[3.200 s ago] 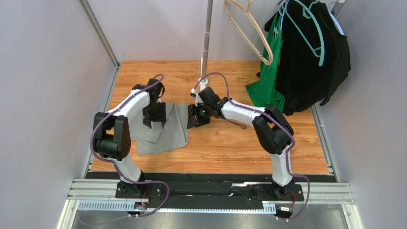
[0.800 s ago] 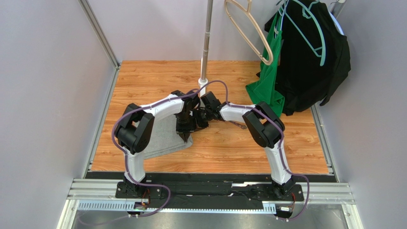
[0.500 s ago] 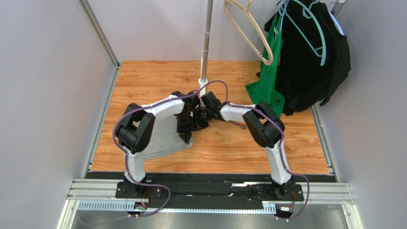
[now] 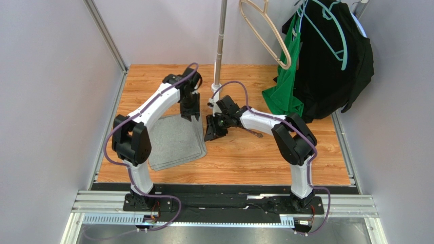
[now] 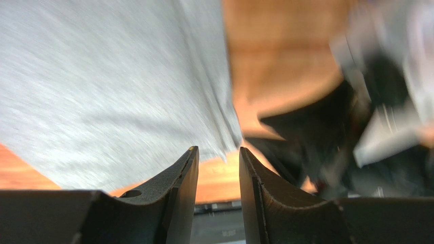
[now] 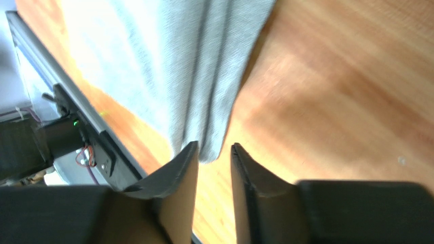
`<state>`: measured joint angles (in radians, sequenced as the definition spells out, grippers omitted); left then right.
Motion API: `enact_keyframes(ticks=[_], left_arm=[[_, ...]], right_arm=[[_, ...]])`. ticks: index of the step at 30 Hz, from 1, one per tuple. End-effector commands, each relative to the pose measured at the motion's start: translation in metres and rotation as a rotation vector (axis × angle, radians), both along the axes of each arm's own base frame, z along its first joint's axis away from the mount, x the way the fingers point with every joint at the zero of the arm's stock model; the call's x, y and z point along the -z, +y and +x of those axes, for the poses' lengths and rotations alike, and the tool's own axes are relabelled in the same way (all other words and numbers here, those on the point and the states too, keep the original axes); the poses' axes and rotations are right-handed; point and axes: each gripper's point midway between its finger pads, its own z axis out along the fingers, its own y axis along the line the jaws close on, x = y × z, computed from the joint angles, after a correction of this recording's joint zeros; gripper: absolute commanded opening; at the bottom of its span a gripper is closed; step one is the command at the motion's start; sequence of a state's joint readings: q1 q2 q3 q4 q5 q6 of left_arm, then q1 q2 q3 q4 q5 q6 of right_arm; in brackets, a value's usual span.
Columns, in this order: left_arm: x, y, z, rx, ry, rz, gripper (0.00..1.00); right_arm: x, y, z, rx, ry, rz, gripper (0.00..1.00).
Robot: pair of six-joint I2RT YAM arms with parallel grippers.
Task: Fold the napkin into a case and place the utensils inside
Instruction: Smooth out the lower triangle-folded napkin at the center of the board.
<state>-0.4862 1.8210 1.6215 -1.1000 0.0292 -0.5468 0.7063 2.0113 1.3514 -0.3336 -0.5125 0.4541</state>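
Observation:
The heather-grey napkin (image 4: 175, 142) lies folded flat on the left half of the wooden table (image 4: 244, 157). My left gripper (image 4: 190, 115) hovers over the napkin's far edge, jaws open and empty. In the left wrist view the left gripper (image 5: 218, 150) shows bare wood in its gap, with the napkin (image 5: 102, 86) ahead on the left. My right gripper (image 4: 211, 133) sits just off the napkin's right edge, open. In the right wrist view the napkin (image 6: 178, 61) ends in a corner just beyond the right gripper (image 6: 213, 147), not between the fingers. A slim dark utensil (image 4: 254, 133) peeks out beside my right forearm.
A metal pole (image 4: 219, 46) rises at the back centre. A beige hanger (image 4: 265, 30), a green garment (image 4: 285, 89) and a black garment (image 4: 331, 61) hang at the back right. Metal rails (image 4: 109, 117) border the table's sides.
Both grippers have opened and let go of the napkin. The left arm swung from the napkin's right edge back to its far edge. The right gripper drew slightly away to the right.

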Motion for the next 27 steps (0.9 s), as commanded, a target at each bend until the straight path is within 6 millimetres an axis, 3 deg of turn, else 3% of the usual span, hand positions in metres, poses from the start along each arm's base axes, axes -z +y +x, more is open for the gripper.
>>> enact_keyframes(ticks=[1, 2, 4, 5, 9, 11, 16, 27], left_arm=[[0.007, 0.028, 0.053, -0.052, -0.067, 0.116, 0.44], [0.023, 0.035, 0.062, -0.065, -0.046, 0.173, 0.45], [0.020, 0.037, 0.082, -0.072, -0.082, 0.203, 0.46], [0.033, 0.039, 0.088, -0.067, -0.069, 0.233, 0.46], [0.046, 0.039, 0.116, -0.063, -0.093, 0.268, 0.44], [0.056, 0.044, 0.117, -0.071, -0.067, 0.295, 0.43], [0.059, 0.047, 0.127, -0.071, -0.107, 0.317, 0.43], [0.084, 0.039, 0.134, -0.047, -0.072, 0.297, 0.40]], right_arm=[[-0.022, -0.003, -0.013, -0.053, -0.044, 0.053, 0.40], [-0.026, 0.001, -0.013, -0.057, -0.057, 0.077, 0.42], [-0.022, -0.001, -0.019, -0.063, -0.035, 0.091, 0.44], [-0.025, 0.003, -0.022, -0.078, -0.031, 0.122, 0.45], [-0.018, 0.005, -0.015, -0.048, -0.020, 0.119, 0.45], [-0.020, 0.008, -0.006, -0.031, -0.026, 0.113, 0.38], [-0.020, 0.012, 0.009, -0.018, -0.025, 0.119, 0.31], [-0.028, 0.018, 0.041, 0.040, -0.061, 0.127, 0.26]])
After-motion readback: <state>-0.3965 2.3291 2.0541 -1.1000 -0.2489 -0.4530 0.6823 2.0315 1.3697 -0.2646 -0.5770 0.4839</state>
